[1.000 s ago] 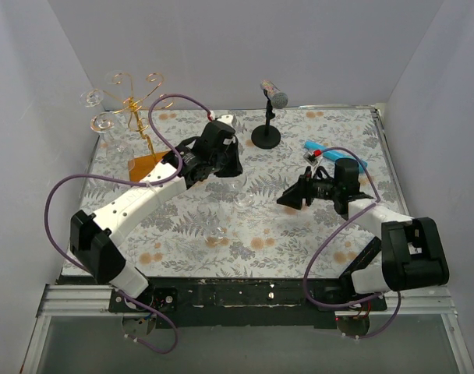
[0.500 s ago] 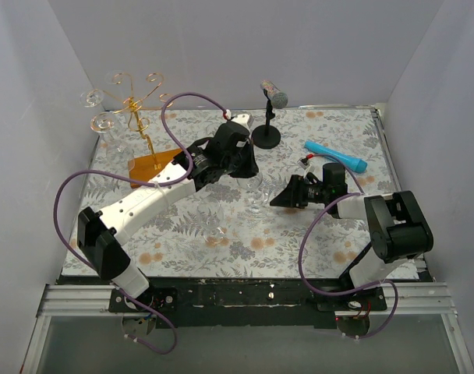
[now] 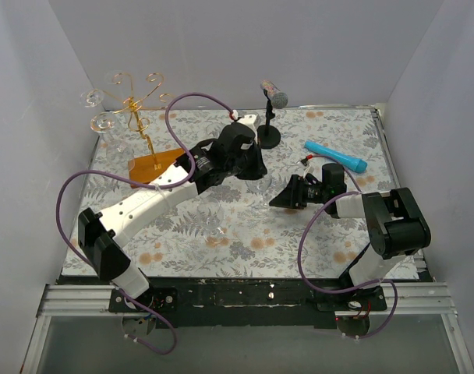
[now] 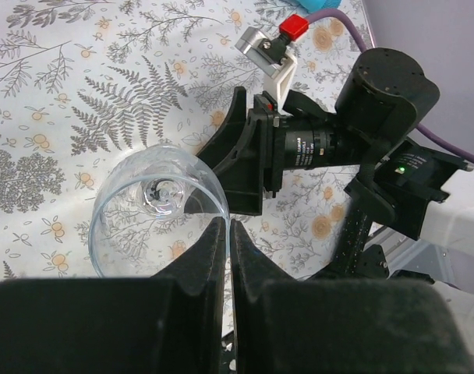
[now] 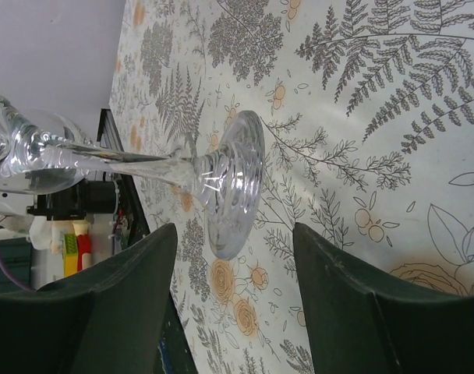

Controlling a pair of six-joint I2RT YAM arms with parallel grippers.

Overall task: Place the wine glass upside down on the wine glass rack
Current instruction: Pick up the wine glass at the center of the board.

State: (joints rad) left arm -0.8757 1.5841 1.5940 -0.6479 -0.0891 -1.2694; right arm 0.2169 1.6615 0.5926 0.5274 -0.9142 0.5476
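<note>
Wine glass (image 4: 155, 204), upright near the worktop (image 3: 323, 241) middle, rim pinched in the closed left claw (image 4: 228, 241), right claw (image 3: 288, 195) spread, empty, beside its foot: take the stem gently before you invert toward the far-left-corner wine glass rack (image 3: 136, 109).

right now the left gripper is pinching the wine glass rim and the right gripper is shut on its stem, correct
Not quite. The right gripper is open, its jaws apart and clear of the wine glass, as the right wrist view shows. The left gripper does pinch the rim.
</note>
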